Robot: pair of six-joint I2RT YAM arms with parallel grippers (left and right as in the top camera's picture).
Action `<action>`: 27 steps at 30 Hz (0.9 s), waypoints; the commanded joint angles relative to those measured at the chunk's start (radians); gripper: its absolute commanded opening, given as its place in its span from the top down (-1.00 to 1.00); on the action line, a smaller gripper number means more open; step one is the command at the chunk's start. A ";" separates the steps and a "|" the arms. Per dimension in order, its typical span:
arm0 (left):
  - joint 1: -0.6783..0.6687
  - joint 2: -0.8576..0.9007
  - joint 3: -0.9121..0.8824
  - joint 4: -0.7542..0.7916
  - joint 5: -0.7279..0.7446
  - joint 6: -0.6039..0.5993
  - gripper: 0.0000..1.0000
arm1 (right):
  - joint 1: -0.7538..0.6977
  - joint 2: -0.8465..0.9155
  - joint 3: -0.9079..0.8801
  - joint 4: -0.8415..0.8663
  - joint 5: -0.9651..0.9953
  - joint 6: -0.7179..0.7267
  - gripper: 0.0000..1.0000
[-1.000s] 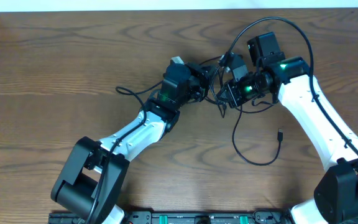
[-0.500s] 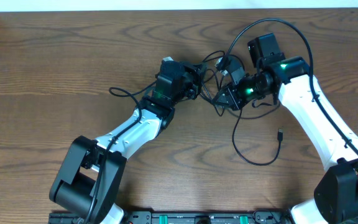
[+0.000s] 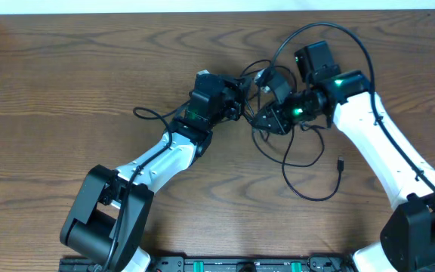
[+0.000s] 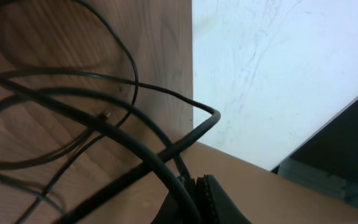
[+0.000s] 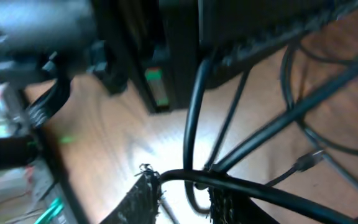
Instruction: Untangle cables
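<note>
Overhead view of a brown wooden table (image 3: 66,68) with two white and black robot arms reaching in from the near edge and meeting near its far middle. The cables (image 3: 254,130), thin black cords in a loose knot, lie right between the two grippers, so both arms are about equally near the knot. The left gripper (image 3: 235,104) sits just to the knot's left and the right gripper (image 3: 265,119) just to its right, and the two face each other across it.

The strands in the gap run mostly left to right, from one gripper to the other. A long slack loop trails back toward the robot on the right arm's side and ends in a small plug (image 3: 340,162) lying free on the wood. The left arm's own cable curls out on the left, beside the arm.

In the left wrist view the left fingers (image 4: 207,199) are pressed together, and a black cord runs straight into their tips, seemingly pinched there. In the right wrist view, which is blurred, the right fingers (image 5: 143,199) stand a little apart. One cord crosses the gap between them without being clamped.

Judging from this, any pull apart would run along that left to right line.

No brand, label or readable writing shows anywhere; only small green lights on the arms
</note>
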 commanded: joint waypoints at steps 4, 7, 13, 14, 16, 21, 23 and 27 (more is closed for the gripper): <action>-0.011 -0.005 0.010 0.004 -0.005 -0.021 0.85 | 0.044 -0.008 -0.005 0.080 0.223 0.140 0.63; -0.010 -0.005 0.010 0.004 -0.002 -0.038 0.85 | 0.046 -0.008 -0.005 0.092 0.259 0.150 0.76; -0.011 -0.005 0.010 0.005 -0.002 -0.040 0.85 | 0.046 -0.008 -0.005 0.092 0.264 0.156 0.97; -0.011 -0.005 0.010 0.004 -0.001 -0.043 0.85 | 0.046 -0.008 -0.005 0.093 0.263 0.156 0.97; -0.011 -0.005 0.010 0.004 0.002 -0.047 0.85 | 0.046 -0.008 -0.005 0.095 0.263 0.156 0.97; -0.011 -0.005 0.010 0.004 0.002 -0.047 0.85 | 0.045 -0.008 -0.005 0.094 0.266 0.156 0.98; -0.011 -0.005 0.010 0.004 0.001 -0.046 0.85 | 0.045 -0.008 -0.005 0.094 0.266 0.156 0.97; -0.011 -0.005 0.010 0.003 0.001 -0.045 0.37 | 0.029 -0.017 -0.005 0.095 0.283 0.190 0.98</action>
